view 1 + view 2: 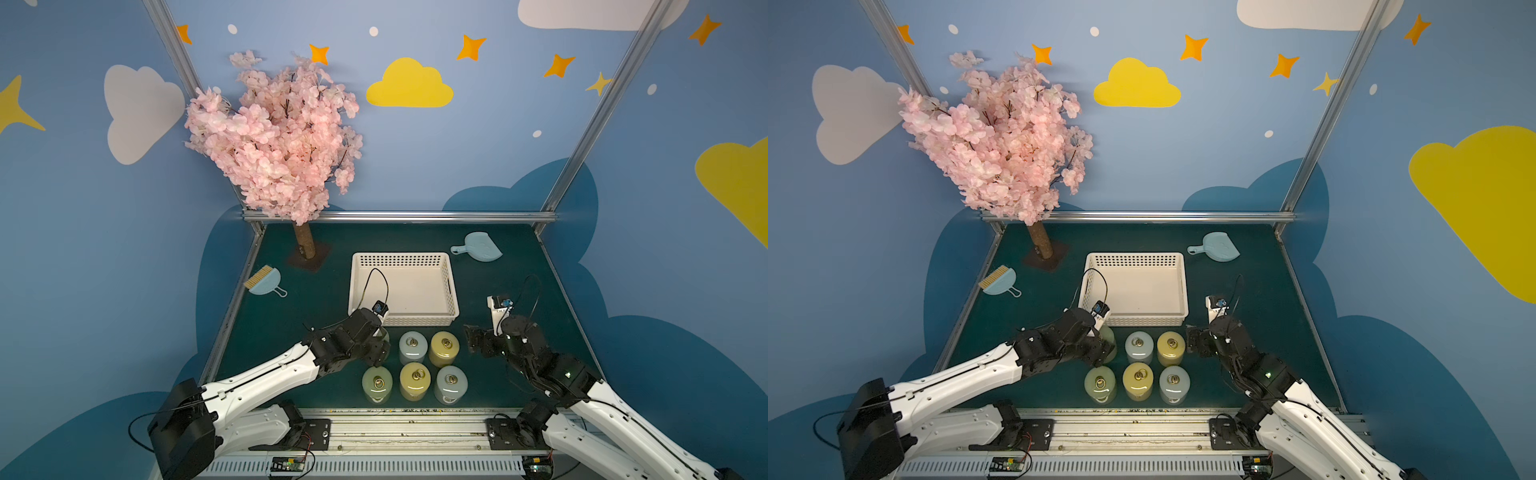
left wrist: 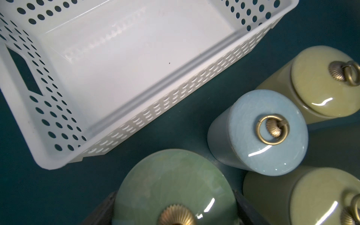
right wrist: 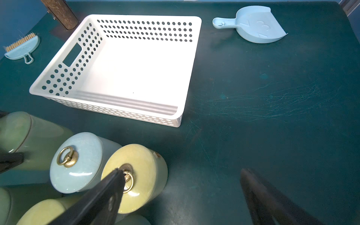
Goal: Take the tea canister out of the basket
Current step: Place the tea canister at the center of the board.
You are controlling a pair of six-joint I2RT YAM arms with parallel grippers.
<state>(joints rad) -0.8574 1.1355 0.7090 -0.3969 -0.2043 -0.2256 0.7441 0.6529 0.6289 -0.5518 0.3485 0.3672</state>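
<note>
Nearest us runs the rail (image 1: 407,426), at 6 o'clock of the mat (image 1: 299,316), with both arms mounted on it. From 7 o'clock the left arm (image 1: 266,374) stretches inward, and the left gripper (image 2: 175,194) is clenched on the green canister (image 2: 159,175). In the left wrist view we see dark fingers (image 2: 101,211) on either side of its lid. This canister is outside the basket (image 1: 401,259), just at 6 o'clock of its near left corner. We cannot tell whether its base touches the mat.

We count six canisters in two rows of three, all outside the basket at its 6 o'clock. In the far row the blue canister (image 1: 412,347) stands at 3 o'clock of the green one, then the yellow canister (image 1: 444,348). The near row holds the near green canister (image 1: 377,384), near yellow canister (image 1: 414,380) and near blue canister (image 1: 450,383), all upright.

From 5 o'clock comes the right arm (image 1: 602,407). The right gripper (image 3: 181,171) hangs released, jaws wide, just at 3 o'clock of the yellow canister. In the right wrist view one finger crosses that lid's knob, and we cannot tell if it touches.

From the basket, the dustpan (image 1: 478,247) lies at 1 o'clock, the brush (image 1: 264,282) at 9 o'clock and the tree (image 1: 282,137) at 11 o'clock
</note>
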